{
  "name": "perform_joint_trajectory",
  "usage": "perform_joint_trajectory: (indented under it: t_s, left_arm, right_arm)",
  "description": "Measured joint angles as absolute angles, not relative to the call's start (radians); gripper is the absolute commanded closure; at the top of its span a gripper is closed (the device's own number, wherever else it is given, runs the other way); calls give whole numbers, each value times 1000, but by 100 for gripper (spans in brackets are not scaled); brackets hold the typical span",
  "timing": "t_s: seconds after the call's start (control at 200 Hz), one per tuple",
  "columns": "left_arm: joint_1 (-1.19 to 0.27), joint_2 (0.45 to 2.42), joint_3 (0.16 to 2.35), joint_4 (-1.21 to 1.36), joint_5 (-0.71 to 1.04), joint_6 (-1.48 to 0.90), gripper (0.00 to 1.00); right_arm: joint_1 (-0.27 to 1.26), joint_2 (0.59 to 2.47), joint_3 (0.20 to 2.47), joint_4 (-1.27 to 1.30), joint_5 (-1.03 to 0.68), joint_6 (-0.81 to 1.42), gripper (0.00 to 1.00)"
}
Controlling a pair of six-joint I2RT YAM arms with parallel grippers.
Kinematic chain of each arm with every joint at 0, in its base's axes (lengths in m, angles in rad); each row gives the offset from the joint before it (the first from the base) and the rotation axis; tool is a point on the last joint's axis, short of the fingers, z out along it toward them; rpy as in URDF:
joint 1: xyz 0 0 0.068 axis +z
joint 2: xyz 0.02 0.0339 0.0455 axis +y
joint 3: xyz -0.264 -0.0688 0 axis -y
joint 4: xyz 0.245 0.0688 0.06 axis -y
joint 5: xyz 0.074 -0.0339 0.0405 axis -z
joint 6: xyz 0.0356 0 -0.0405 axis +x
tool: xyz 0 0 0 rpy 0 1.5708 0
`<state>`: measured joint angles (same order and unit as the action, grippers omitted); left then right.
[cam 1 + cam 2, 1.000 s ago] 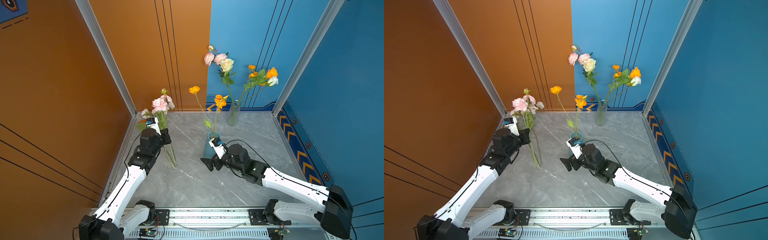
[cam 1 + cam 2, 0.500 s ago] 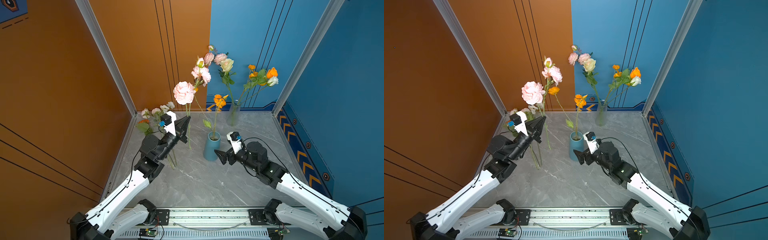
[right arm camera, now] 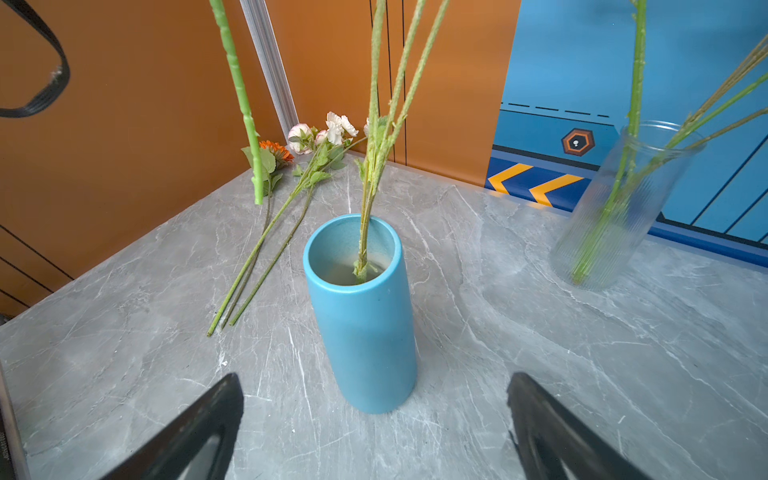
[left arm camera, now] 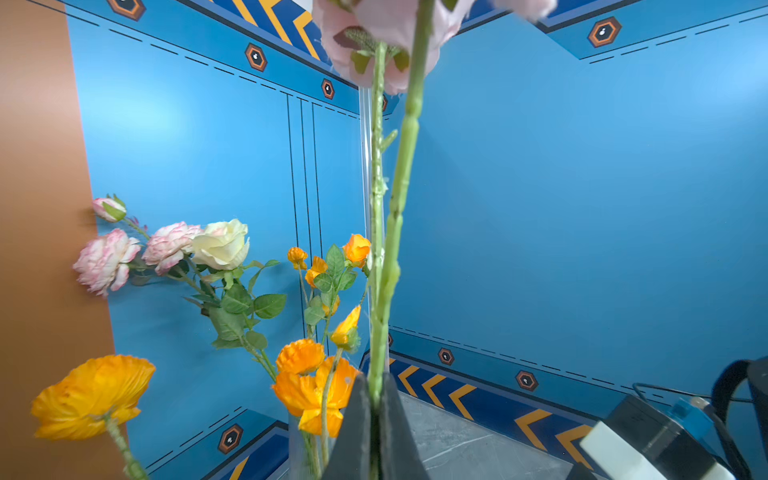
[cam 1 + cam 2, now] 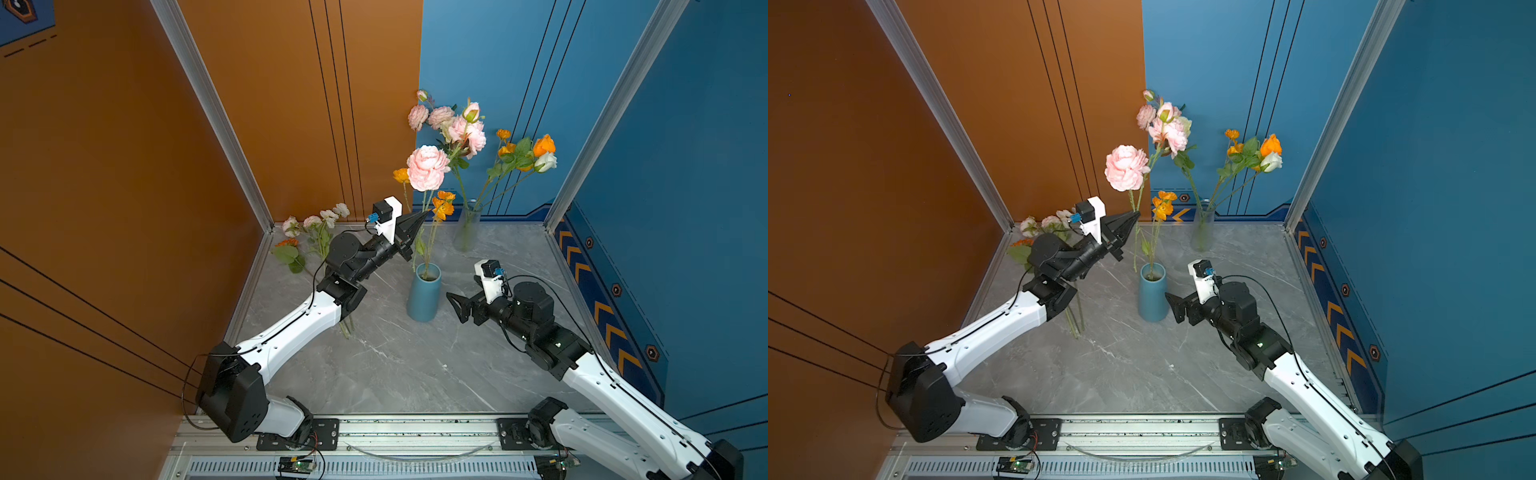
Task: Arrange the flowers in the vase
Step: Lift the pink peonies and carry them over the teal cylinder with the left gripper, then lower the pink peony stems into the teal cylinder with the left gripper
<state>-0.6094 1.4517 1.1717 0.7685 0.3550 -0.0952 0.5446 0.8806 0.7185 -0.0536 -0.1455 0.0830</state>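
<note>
Held spray: the long green-stemmed spray of pink fabric blooms [image 5: 428, 168] rose above the left claw [image 5: 420, 217] and dangled below it, its cut end beside the vase rim, not yet inside.
Vase: the matte blue ceramic cylinder [image 5: 423, 299] stood below that claw, just ahead of the right claw [image 5: 455, 307].
Left claw: pinched tight mid-stem.
Right claw: gaping, empty.
Handling: seemed light, top-heavy, wiry; I'd grip lower.

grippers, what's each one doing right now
Left gripper: closed, holding the pink flower stem.
Right gripper: open, empty, just short of the blue vase.
</note>
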Motion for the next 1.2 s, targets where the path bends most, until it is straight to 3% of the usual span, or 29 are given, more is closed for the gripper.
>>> perform_joint_trajectory:
  t_s: [0.616, 1.201]
  left_arm:
    - [-611, 1705, 1272, 797, 672, -162, 100]
    - [-563, 1715, 1146, 813, 747, -210, 100]
  right_arm:
    - [531, 900, 706, -53, -184, 94, 0]
    - [530, 907, 705, -49, -184, 112, 0]
